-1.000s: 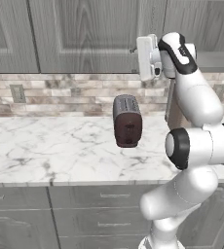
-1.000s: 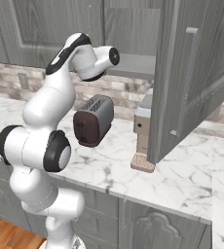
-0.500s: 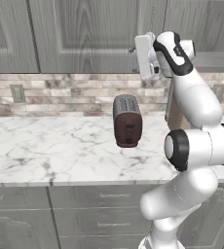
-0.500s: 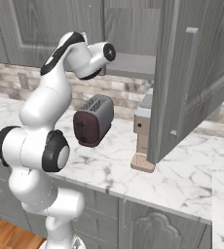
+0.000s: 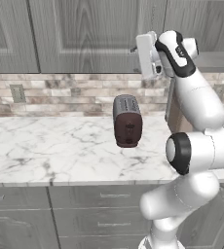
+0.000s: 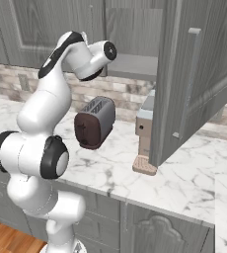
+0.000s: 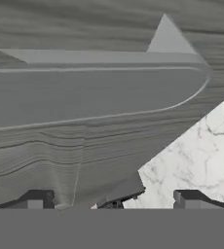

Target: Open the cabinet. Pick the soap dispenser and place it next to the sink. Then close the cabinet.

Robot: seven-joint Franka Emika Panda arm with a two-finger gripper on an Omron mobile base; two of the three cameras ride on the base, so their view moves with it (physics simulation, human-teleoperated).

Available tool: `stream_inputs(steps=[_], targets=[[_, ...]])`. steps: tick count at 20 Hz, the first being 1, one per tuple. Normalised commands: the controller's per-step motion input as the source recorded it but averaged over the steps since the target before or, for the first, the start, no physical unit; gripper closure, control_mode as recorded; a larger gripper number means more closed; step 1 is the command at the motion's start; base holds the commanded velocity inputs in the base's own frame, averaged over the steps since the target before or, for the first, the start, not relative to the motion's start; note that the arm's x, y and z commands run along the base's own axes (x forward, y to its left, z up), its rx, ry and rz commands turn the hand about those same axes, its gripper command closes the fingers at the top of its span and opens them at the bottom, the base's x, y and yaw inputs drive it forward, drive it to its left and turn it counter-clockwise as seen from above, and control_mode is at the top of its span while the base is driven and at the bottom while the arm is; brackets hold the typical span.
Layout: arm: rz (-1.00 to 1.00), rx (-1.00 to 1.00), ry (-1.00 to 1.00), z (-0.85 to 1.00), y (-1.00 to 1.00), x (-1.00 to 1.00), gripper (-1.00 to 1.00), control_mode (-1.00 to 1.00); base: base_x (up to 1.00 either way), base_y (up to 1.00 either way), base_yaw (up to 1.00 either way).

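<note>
Nearest the base, the arm (image 6: pixel 41 108) is folded high, its wrist up by the underside of the wall units. Over the past second the wrist has only crept upward and turned a little; no reach has begun. The gripper (image 7: pixel 114 202) has its fingers (image 7: pixel 38 198) spread wide with nothing between them, much as a second ago. It looks across grey wood grain with a recessed panel, a corner of marble showing beside it. Below, the toaster (image 6: pixel 94 122) sits unmoved on the counter (image 6: pixel 194 173). Just beyond it a tan block with a grey top (image 6: pixel 145 131) stands on the marble near the foot of the open door; what it is cannot be told. Further back, the cabinet (image 6: pixel 132 29) is open: its door (image 6: pixel 209 74) is swung well out, bar handle (image 6: pixel 187 84) toward the camera, same angle as before. The shelf (image 6: pixel 132 64) inside looks bare where visible. Judgement: opening is done, and the hand is repositioning for the pick. Where the soap dispenser sits cannot be told from here, so pick, placing and closing all remain.
</note>
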Motion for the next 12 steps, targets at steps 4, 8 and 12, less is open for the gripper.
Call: stream_inputs(steps=[4,8,12], targets=[[0.00,0.00,-0.03,0.00,0.00,-0.56,-1.00,-1.00,0.00,0.00,0.00],[-0.03,0.00,-0.09,0.00,0.02,-0.63,-1.00,-1.00,0.00,0.00,0.00],[-0.05,-0.04,-0.09,0.04,0.02,-0.60,-1.00,-1.00,0.00,0.00,0.00]])
